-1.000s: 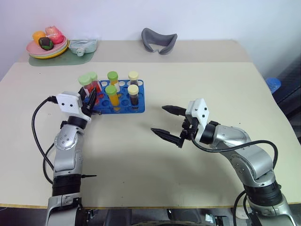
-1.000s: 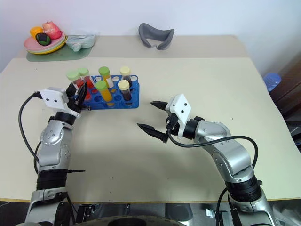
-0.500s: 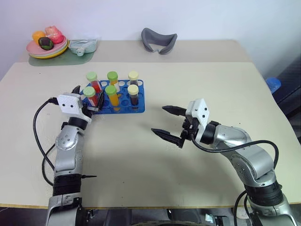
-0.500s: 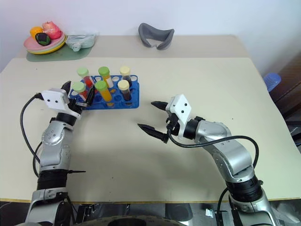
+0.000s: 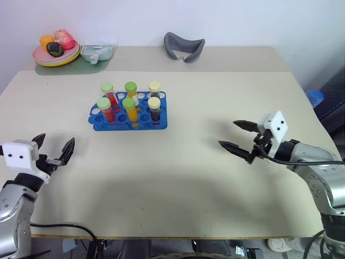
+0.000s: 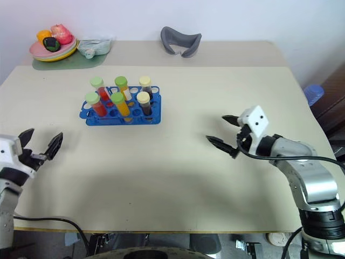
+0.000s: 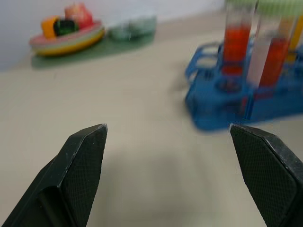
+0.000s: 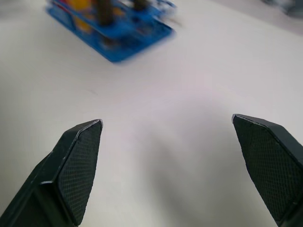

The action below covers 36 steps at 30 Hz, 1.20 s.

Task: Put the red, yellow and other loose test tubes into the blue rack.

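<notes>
The blue rack (image 5: 128, 117) stands left of the table's middle. Several capped test tubes stand upright in it: red (image 5: 109, 97), yellow (image 5: 130, 109) and dark (image 5: 154, 108). Every tube in view is in the rack. My left gripper (image 5: 54, 147) hovers open and empty near the table's front left edge, well short of the rack. In the left wrist view its fingers (image 7: 85, 161) spread wide, with the rack (image 7: 227, 106) ahead. My right gripper (image 5: 229, 134) is open and empty over the right part of the table, pointing toward the rack (image 8: 118, 28).
At the back left a plate of toy fruit (image 5: 54, 51) sits on a green mat beside a pale teal item (image 5: 97, 52). A grey curved object (image 5: 184, 46) lies at the back centre. A blue object (image 5: 313, 97) sits beyond the table's right edge.
My left gripper opened at the rack, left a green-capped red tube standing in it, and drew back toward the front left edge. My right gripper swung out to the right, still open.
</notes>
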Each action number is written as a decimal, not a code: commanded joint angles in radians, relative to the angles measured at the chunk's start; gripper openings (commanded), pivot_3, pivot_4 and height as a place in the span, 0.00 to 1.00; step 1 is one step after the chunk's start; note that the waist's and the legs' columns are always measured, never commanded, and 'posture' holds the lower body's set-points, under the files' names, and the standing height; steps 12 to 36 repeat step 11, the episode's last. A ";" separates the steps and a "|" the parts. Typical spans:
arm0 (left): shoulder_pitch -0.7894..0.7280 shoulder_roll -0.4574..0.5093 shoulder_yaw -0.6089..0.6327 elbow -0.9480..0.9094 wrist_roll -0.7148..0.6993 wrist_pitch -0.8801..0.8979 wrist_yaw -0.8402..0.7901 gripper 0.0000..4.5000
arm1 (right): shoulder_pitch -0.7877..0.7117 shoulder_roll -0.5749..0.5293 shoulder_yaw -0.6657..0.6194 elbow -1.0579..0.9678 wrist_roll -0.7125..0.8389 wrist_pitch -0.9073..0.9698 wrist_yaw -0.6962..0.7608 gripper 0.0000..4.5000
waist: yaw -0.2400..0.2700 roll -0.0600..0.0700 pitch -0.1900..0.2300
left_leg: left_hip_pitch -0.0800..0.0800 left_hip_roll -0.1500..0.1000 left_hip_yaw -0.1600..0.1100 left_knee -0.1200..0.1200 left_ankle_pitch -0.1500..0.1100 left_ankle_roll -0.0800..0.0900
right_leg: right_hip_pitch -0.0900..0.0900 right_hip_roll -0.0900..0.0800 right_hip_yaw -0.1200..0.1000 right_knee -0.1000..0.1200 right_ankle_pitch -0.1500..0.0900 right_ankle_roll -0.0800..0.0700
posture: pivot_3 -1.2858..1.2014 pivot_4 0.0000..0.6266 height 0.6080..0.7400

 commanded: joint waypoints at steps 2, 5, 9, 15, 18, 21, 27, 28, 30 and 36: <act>0.011 -0.003 0.001 -0.057 -0.014 0.001 -0.016 0.94 | -0.008 -0.005 -0.026 0.070 -0.027 -0.083 0.024 1.00 | -0.001 0.000 0.000 | 0.000 0.000 0.000 0.000 0.000 0.000 | 0.000 0.000 0.000 0.000 0.000 0.000 | 0.52 0.24 1.00; 0.009 -0.013 -0.014 -0.053 -0.021 0.009 -0.027 0.94 | -0.017 0.010 -0.020 0.079 -0.030 -0.093 0.013 1.00 | -0.004 0.000 0.000 | 0.000 0.000 0.000 0.000 0.000 0.000 | 0.000 0.000 0.000 0.000 0.000 0.000 | 0.52 0.24 1.00; 0.003 -0.028 -0.033 -0.050 -0.008 0.004 -0.030 0.94 | -0.012 0.023 -0.008 0.068 -0.035 -0.099 0.006 1.00 | -0.002 0.000 0.000 | 0.000 0.000 0.000 0.000 0.000 0.000 | 0.000 0.000 0.000 0.000 0.000 0.000 | 0.52 0.24 1.00; -0.009 -0.035 -0.044 -0.044 -0.002 0.003 -0.023 0.94 | -0.021 0.031 0.003 0.066 -0.035 -0.098 0.002 1.00 | -0.002 0.000 0.000 | 0.000 0.000 0.000 0.000 0.000 0.000 | 0.000 0.000 0.000 0.000 0.000 0.000 | 0.52 0.24 1.00; -0.009 -0.035 -0.044 -0.044 -0.002 0.003 -0.023 0.94 | -0.021 0.031 0.003 0.066 -0.035 -0.098 0.002 1.00 | -0.002 0.000 0.000 | 0.000 0.000 0.000 0.000 0.000 0.000 | 0.000 0.000 0.000 0.000 0.000 0.000 | 0.52 0.24 1.00; -0.009 -0.035 -0.044 -0.044 -0.002 0.003 -0.023 0.94 | -0.021 0.031 0.003 0.066 -0.035 -0.098 0.002 1.00 | -0.002 0.000 0.000 | 0.000 0.000 0.000 0.000 0.000 0.000 | 0.000 0.000 0.000 0.000 0.000 0.000 | 0.52 0.24 1.00; -0.009 -0.035 -0.044 -0.044 -0.002 0.003 -0.023 0.94 | -0.021 0.031 0.003 0.066 -0.035 -0.098 0.002 1.00 | -0.002 0.000 0.000 | 0.000 0.000 0.000 0.000 0.000 0.000 | 0.000 0.000 0.000 0.000 0.000 0.000 | 0.52 0.24 1.00; -0.009 -0.035 -0.044 -0.044 -0.002 0.003 -0.023 0.94 | -0.021 0.031 0.003 0.066 -0.035 -0.098 0.002 1.00 | -0.002 0.000 0.000 | 0.000 0.000 0.000 0.000 0.000 0.000 | 0.000 0.000 0.000 0.000 0.000 0.000 | 0.52 0.24 1.00; -0.009 -0.035 -0.044 -0.044 -0.002 0.003 -0.023 0.94 | -0.021 0.031 0.003 0.066 -0.035 -0.098 0.002 1.00 | -0.002 0.000 0.000 | 0.000 0.000 0.000 0.000 0.000 0.000 | 0.000 0.000 0.000 0.000 0.000 0.000 | 0.52 0.24 1.00; -0.009 -0.035 -0.044 -0.044 -0.002 0.003 -0.023 0.94 | -0.021 0.031 0.003 0.066 -0.035 -0.098 0.002 1.00 | -0.002 0.000 0.000 | 0.000 0.000 0.000 0.000 0.000 0.000 | 0.000 0.000 0.000 0.000 0.000 0.000 | 0.52 0.24 1.00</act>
